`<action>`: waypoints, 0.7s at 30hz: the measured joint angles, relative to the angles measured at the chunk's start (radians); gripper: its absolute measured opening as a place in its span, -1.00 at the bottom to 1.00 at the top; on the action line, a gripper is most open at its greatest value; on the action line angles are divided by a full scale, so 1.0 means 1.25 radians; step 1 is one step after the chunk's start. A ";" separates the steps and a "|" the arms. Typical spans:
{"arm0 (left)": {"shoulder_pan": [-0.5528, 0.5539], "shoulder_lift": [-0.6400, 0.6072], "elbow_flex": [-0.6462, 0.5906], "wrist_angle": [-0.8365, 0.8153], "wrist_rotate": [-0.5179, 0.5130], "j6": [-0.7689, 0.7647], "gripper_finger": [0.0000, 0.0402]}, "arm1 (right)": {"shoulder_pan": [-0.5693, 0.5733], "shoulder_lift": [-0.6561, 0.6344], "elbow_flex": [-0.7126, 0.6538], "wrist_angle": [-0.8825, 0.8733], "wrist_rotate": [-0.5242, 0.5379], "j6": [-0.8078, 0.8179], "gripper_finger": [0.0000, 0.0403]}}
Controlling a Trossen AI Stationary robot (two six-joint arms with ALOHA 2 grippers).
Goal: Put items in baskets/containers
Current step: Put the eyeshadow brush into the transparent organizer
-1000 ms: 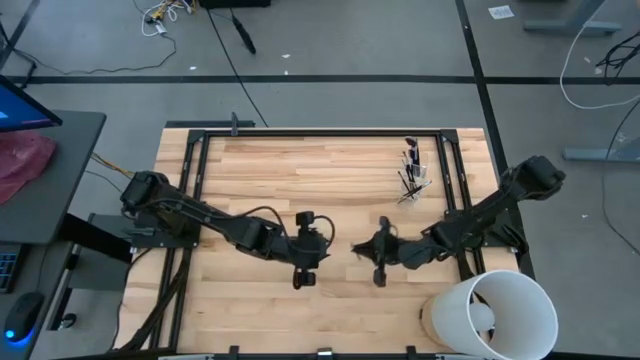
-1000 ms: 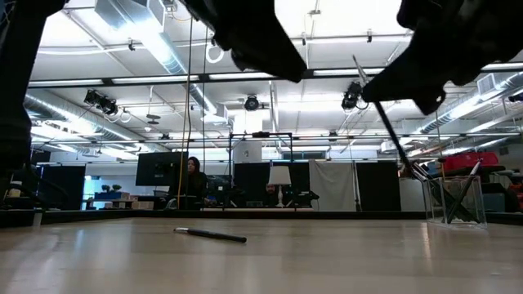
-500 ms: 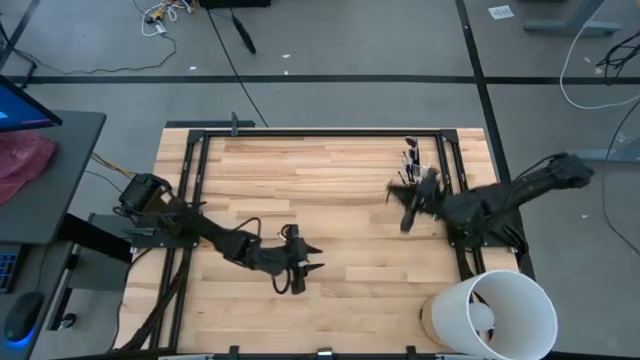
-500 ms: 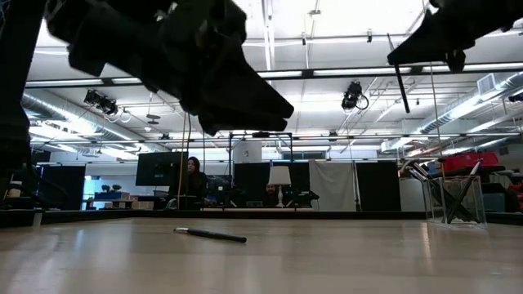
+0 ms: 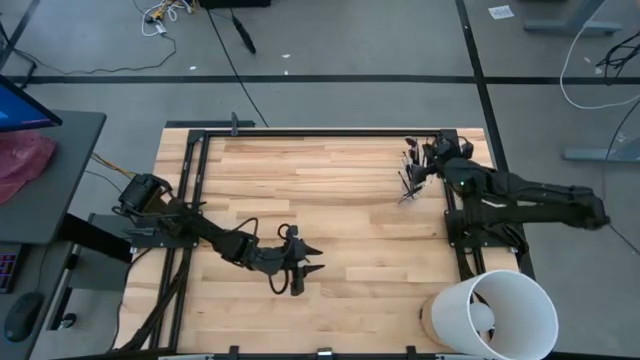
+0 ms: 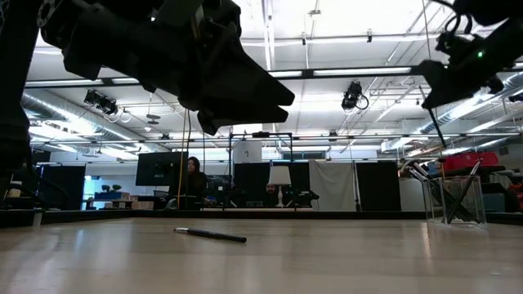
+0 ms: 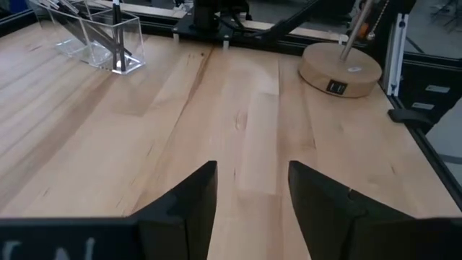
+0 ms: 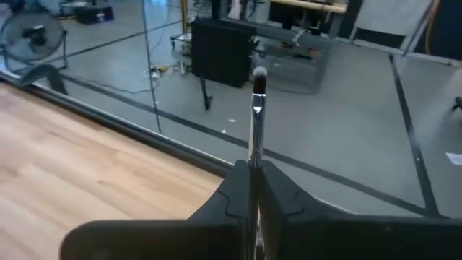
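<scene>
The right pincer (image 8: 254,189) clenches a light, stiff makeup brush (image 8: 255,115) by its silver ferrule above the clear cup (image 5: 412,178) at the bench's far right; the left pincer (image 7: 251,189) gapes, empty, near the front; one brush (image 6: 210,235) lies loose.

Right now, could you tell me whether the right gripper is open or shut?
Shut: the right gripper pinches a brush between its closed fingers, above the cup.
</scene>
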 joint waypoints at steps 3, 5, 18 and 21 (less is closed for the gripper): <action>0.000 0.000 0.000 0.000 0.000 0.000 -0.13 | -0.068 -0.017 -0.070 0.093 -0.036 -0.027 -0.97; 0.000 0.000 0.000 0.000 0.000 0.000 -0.13 | -0.117 -0.023 -0.123 0.174 -0.059 -0.057 -0.97; 0.000 0.000 0.000 0.002 -0.001 -0.005 -0.13 | -0.364 -0.023 -0.332 0.520 -0.159 -0.048 -0.97; 0.000 0.000 0.001 0.006 -0.002 -0.005 -0.13 | -0.388 -0.023 -0.346 0.523 -0.190 -0.029 -0.96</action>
